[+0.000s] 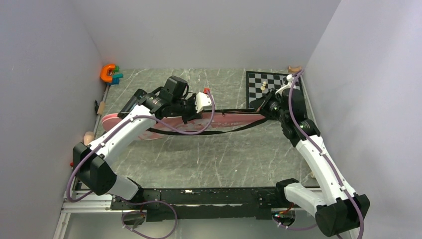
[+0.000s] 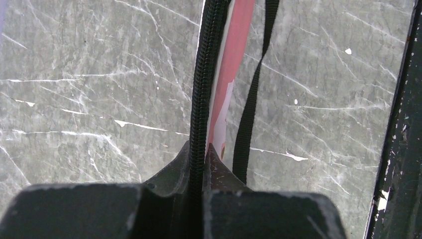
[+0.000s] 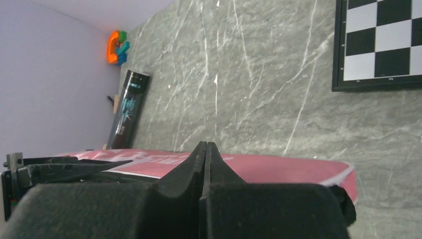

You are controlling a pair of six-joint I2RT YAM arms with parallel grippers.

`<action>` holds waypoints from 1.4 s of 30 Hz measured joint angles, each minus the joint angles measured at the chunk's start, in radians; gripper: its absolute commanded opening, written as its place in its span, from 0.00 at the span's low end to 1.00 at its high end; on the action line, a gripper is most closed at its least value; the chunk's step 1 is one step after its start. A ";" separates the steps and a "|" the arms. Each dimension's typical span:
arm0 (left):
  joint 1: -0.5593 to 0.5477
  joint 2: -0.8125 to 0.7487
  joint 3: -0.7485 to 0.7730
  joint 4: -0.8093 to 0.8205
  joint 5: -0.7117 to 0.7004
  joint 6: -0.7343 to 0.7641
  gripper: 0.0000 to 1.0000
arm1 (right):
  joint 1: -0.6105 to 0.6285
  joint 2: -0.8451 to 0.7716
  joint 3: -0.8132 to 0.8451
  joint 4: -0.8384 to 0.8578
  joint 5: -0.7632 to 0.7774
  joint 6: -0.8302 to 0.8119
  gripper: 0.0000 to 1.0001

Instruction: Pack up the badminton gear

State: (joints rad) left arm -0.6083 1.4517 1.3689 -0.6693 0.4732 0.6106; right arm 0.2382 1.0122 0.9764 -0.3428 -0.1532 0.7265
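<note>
The long pink racket bag (image 1: 224, 119) lies across the middle of the table, its black strap (image 1: 219, 131) looping toward the near side. In the left wrist view my left gripper (image 2: 199, 147) is shut on the bag's black zipper edge (image 2: 201, 94), with pink fabric (image 2: 235, 59) and the strap (image 2: 253, 104) just to the right. It sits over the bag's middle (image 1: 198, 113). My right gripper (image 3: 206, 145) is shut at the bag's right end (image 1: 260, 105), and nothing shows between its tips. Beyond them is the pink bag (image 3: 283, 169). A long black tube (image 3: 128, 107) lies behind the bag.
A black-and-white chessboard (image 1: 273, 87) with pale pieces sits at the back right (image 3: 378, 45). An orange and teal toy (image 1: 110, 73) stands in the back left corner (image 3: 117, 47). Grey walls close in the left, back and right sides.
</note>
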 measured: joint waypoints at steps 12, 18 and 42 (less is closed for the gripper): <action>-0.002 0.000 -0.013 0.020 -0.007 0.000 0.00 | 0.014 -0.052 0.228 -0.130 0.100 -0.047 0.50; -0.004 0.000 -0.017 0.021 -0.018 0.000 0.00 | 0.014 -0.146 0.174 -0.088 -0.019 -0.007 0.84; -0.004 0.006 -0.014 0.013 -0.004 -0.001 0.00 | 0.121 -0.047 -0.286 0.467 -0.315 0.139 0.83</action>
State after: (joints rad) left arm -0.6121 1.4578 1.3544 -0.6567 0.4690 0.6094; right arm 0.3592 0.9653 0.6907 0.1246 -0.4686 0.8658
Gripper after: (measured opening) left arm 0.073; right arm 0.848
